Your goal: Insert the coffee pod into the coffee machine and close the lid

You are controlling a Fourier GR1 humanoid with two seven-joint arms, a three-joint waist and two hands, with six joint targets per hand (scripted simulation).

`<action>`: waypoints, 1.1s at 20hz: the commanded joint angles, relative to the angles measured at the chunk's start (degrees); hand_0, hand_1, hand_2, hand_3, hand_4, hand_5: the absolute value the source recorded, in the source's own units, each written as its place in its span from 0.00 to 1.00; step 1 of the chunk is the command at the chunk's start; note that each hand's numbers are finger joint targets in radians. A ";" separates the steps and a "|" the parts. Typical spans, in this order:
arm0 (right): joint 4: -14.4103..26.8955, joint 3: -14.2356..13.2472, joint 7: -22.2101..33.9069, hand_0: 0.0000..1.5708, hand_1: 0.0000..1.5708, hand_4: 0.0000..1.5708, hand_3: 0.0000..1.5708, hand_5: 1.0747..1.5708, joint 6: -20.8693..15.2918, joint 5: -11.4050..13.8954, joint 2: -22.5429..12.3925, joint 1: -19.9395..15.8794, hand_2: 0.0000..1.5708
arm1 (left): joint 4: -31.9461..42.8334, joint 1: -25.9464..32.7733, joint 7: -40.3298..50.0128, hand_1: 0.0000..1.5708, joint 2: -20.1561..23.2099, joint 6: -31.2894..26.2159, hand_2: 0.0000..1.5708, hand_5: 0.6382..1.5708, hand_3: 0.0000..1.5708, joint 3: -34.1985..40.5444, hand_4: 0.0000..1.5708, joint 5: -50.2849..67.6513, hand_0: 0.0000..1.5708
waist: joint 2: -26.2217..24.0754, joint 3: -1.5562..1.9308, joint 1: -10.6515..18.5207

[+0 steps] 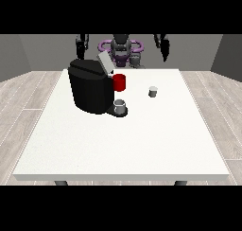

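A black coffee machine [90, 87] stands on the white table [123, 140], left of centre, with its grey lid [104, 63] tilted up and open. A small grey cup [120, 105] sits on the machine's drip base. A small grey coffee pod [152, 91] stands on the table to the right of the machine. The hand at the view's left [82, 46] and the hand at the view's right [163, 46] both hang raised behind the table's far edge, well away from the pod and machine. Neither holds anything.
The machine's red pod holder is at its right side, under the open lid. The robot's torso [121, 49] with purple parts is at the far edge. Wooden floor surrounds the table.
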 commanded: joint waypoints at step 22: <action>0.11 -4.60 -3.06 0.00 0.00 0.12 0.00 1.00 -8.03 -1.21 3.95 -4.56 0.00 | 11.63 -12.22 2.03 0.00 8.75 -3.03 0.00 1.00 0.00 5.71 0.00 -4.80 0.00 | 2.41 0.00 -6.91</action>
